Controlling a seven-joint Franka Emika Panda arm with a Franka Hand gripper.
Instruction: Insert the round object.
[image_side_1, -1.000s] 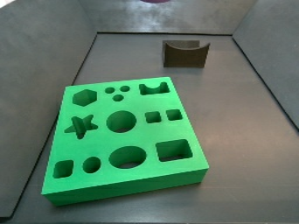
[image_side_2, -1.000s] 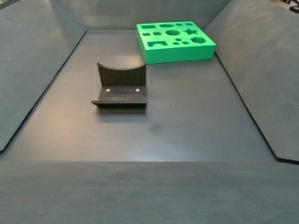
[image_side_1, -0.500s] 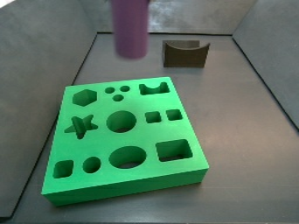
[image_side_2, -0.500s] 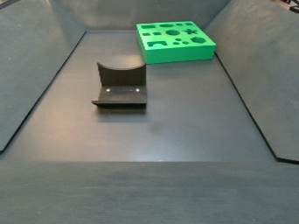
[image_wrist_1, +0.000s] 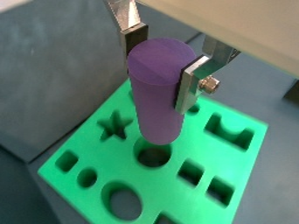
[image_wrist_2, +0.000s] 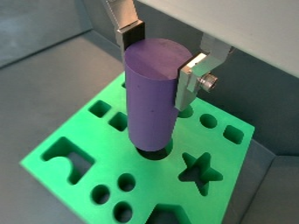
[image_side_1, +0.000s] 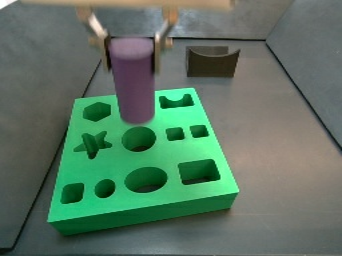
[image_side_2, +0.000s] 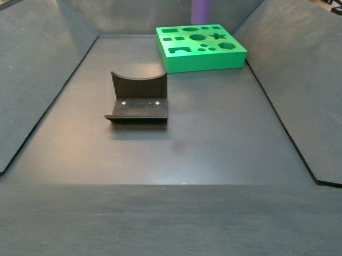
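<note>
— What is standing nearest on the table (image_side_2: 174, 170)?
— The fixture (image_side_2: 136, 97).

— And beyond?
— The tool (image_side_1: 130, 42) is clamping the round object (image_side_1: 132, 80) upright, hanging over the green block's (image_side_1: 140, 160) round hole (image_side_1: 139, 139).

one hand (image_wrist_1: 163, 63), one purple peg (image_wrist_1: 156, 96), one green block (image_side_1: 140, 160), one fixture (image_side_2: 138, 96)
</note>
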